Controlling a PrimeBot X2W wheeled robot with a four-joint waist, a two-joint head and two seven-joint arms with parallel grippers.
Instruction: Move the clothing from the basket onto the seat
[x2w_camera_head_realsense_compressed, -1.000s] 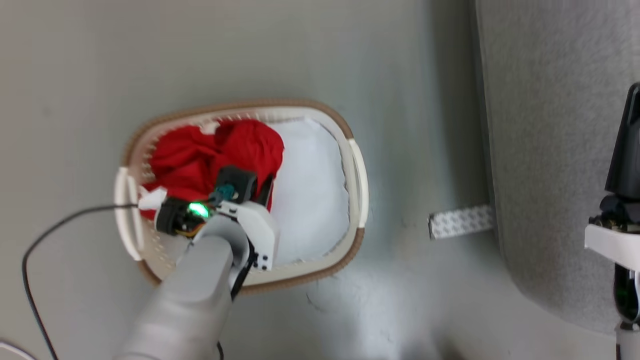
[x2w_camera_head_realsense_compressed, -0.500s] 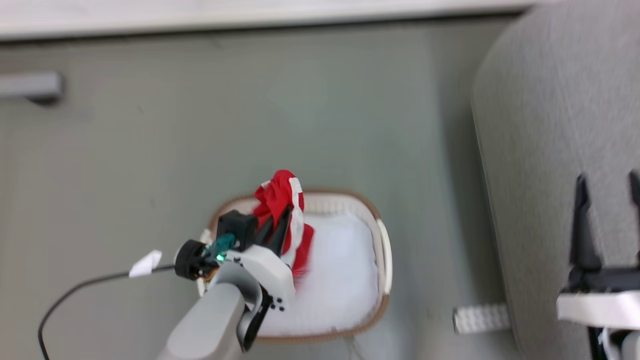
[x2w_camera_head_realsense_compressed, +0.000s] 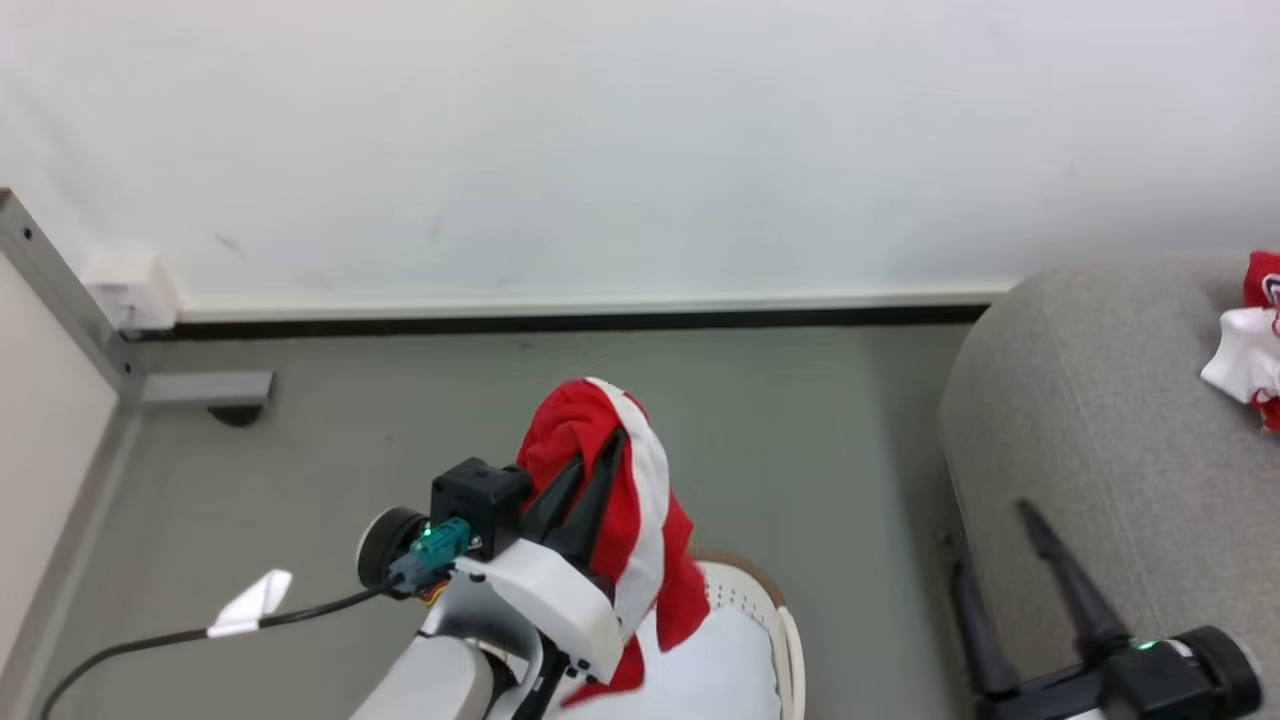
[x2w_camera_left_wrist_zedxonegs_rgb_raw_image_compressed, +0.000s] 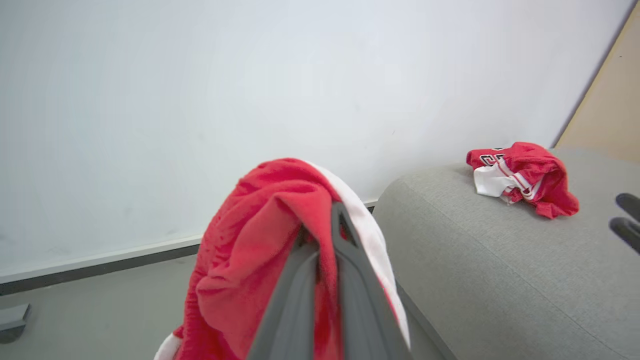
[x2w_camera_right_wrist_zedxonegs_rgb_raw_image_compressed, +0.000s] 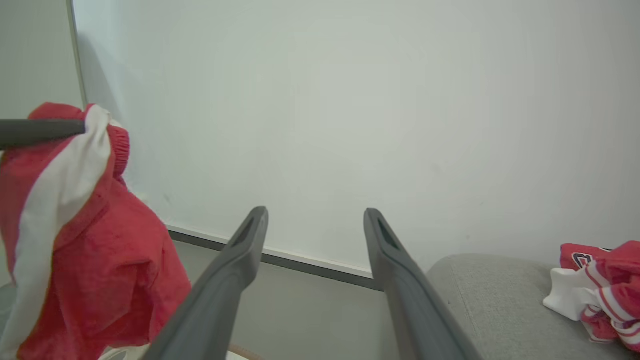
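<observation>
**Red jersey gripped, basket mostly hidden**

My left gripper (x2w_camera_head_realsense_compressed: 603, 448) is clamped on a red jersey (x2w_camera_head_realsense_compressed: 645, 500) with a white stripe. The hanging cloth and my wrist cover most of the basket (x2w_camera_head_realsense_compressed: 788, 640); a bit of its right rim and some white cloth (x2w_camera_head_realsense_compressed: 720, 670) inside peek out. My right gripper (x2w_camera_right_wrist_zedxonegs_rgb_raw_image_compressed: 316, 212) hangs spread wide and empty by the grey seat (x2w_camera_head_realsense_compressed: 1100, 420). A second jersey (x2w_camera_left_wrist_zedxonegs_rgb_raw_image_compressed: 522, 175) lies crumpled on the seat, its number half folded under.
</observation>
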